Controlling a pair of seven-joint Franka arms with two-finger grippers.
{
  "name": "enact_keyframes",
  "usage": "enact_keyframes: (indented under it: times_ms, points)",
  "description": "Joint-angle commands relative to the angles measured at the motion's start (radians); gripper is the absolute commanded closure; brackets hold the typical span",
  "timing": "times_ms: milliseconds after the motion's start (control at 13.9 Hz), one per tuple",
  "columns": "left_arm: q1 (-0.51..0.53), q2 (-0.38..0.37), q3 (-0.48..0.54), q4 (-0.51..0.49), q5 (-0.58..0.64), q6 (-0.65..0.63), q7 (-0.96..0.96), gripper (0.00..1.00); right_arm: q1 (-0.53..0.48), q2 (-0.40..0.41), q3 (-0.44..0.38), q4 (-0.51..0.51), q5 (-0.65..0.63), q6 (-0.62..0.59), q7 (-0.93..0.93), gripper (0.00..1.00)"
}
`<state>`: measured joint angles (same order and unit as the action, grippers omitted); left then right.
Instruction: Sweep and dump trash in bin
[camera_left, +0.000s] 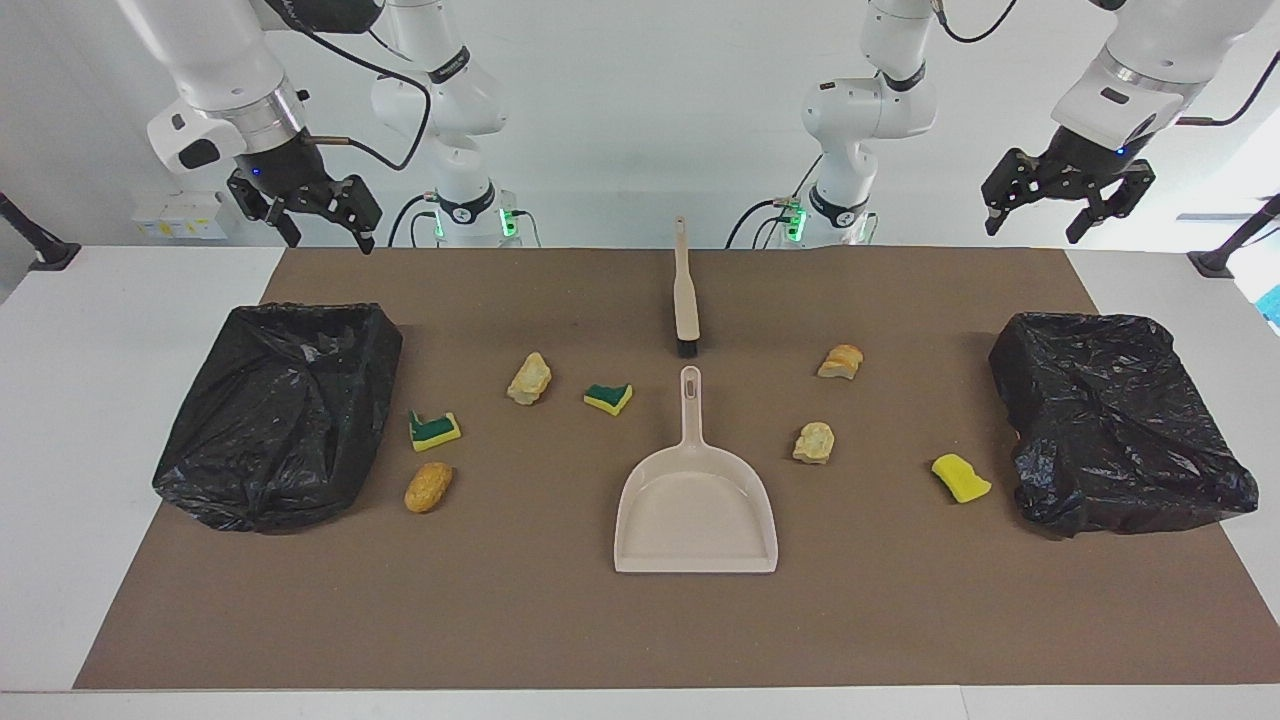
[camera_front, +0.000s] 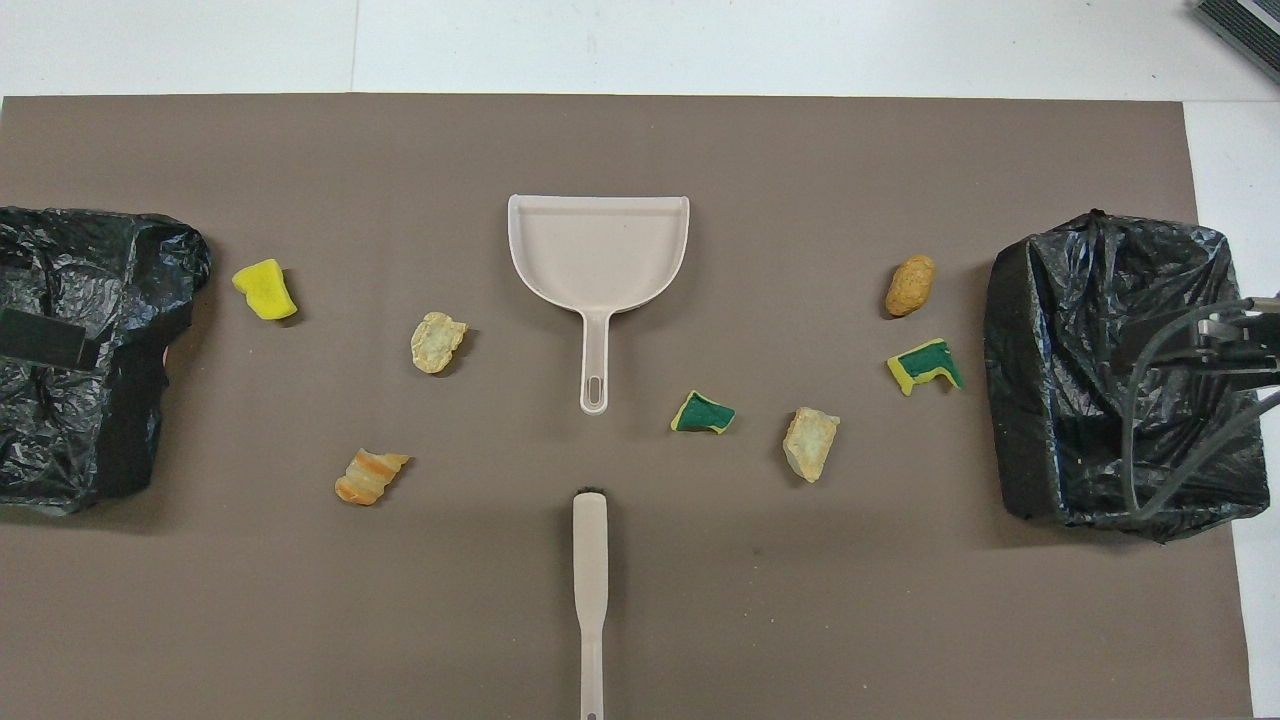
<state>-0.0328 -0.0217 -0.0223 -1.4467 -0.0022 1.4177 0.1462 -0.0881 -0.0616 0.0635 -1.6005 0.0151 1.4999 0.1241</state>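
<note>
Seven scraps lie on the brown mat (camera_left: 640, 620): a yellow sponge (camera_left: 961, 478), two tan chunks (camera_left: 814, 442) (camera_left: 529, 378), an orange-streaked chunk (camera_left: 841, 361), two green-and-yellow sponges (camera_left: 608, 398) (camera_left: 434, 430) and an orange-brown nugget (camera_left: 428, 486). The beige dustpan (camera_left: 696, 510) sits mid-mat with its handle toward the robots. The beige brush (camera_left: 685, 300) lies nearer the robots. My right gripper (camera_left: 322, 232) hangs open and empty, high over its bin. My left gripper (camera_left: 1033, 228) hangs open and empty, high over the bin at its own end.
A black bag-lined bin (camera_left: 280, 410) stands at the right arm's end and another (camera_left: 1115, 430) at the left arm's end. In the overhead view the right arm's cables (camera_front: 1180, 400) hang over its bin (camera_front: 1050, 330).
</note>
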Motion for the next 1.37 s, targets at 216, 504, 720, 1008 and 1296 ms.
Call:
enact_keyframes:
  times_ms: [216,504,720,1008,1296]
  points:
    - [0.005,-0.02,-0.004,-0.018,0.016,0.012,0.012,0.0,0.027,-0.027,0.002,-0.044,0.002,0.063,0.015,0.0]
    - [0.005,-0.018,-0.004,-0.018,0.016,0.024,0.012,0.0,0.028,-0.04,0.002,-0.108,0.006,0.08,0.029,0.0]
    - [0.005,-0.014,-0.004,-0.018,0.016,0.078,0.01,0.0,0.028,-0.04,0.002,-0.179,0.011,0.163,0.016,0.0]
    - [0.005,-0.015,-0.004,-0.02,0.016,0.073,0.007,0.0,0.103,-0.001,0.007,-0.184,0.02,0.197,0.028,0.0]
    - [0.005,-0.017,-0.004,-0.021,0.016,0.059,0.004,0.0,0.201,0.084,0.01,-0.128,0.049,0.259,0.159,0.0]
